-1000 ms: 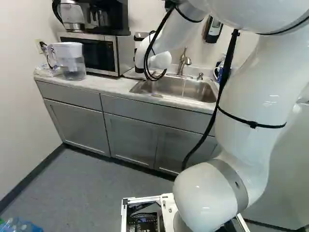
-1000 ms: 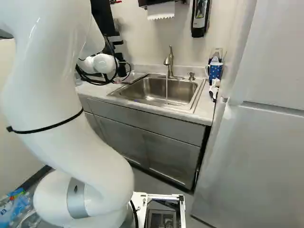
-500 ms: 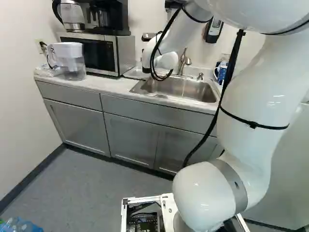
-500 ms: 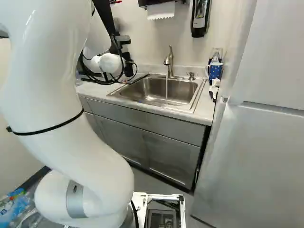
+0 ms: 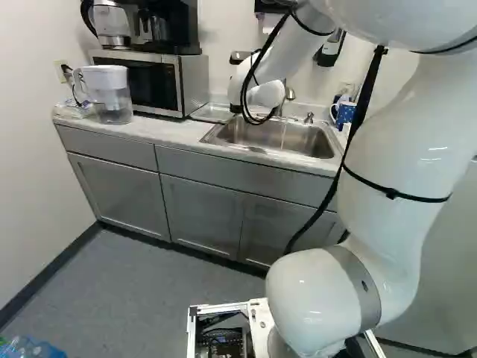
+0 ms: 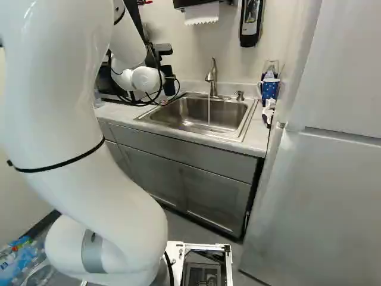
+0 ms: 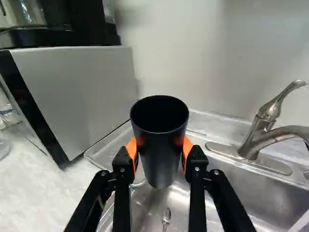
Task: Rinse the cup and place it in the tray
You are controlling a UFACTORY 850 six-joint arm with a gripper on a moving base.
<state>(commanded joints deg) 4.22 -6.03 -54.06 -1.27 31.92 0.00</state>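
Smooth off-white wall (image 6: 196, 50) closes the back of the kitchenette, with a flat-faced white refrigerator (image 6: 333, 196) at the right of the right base view. The glossy, rounded white arm (image 6: 53, 119) reaches ahead over the mottled pale table (image 5: 168, 133). On it stands a boxy microwave (image 5: 191, 86) of brushed metal, and beside that a sharp-rimmed stainless sink (image 6: 196, 112). Between the two lies a shallow, thin-edged tray (image 7: 110, 146). The gripper (image 6: 169, 87) has its jaws closed from both sides on a matte black, tapering cup (image 7: 159, 152), held upright near the sink's corner and the tray. A gap separates it from the curved metal faucet (image 7: 265, 133), where thin water (image 6: 209, 112) runs. Orange pads (image 7: 132, 149) press the cup's walls.
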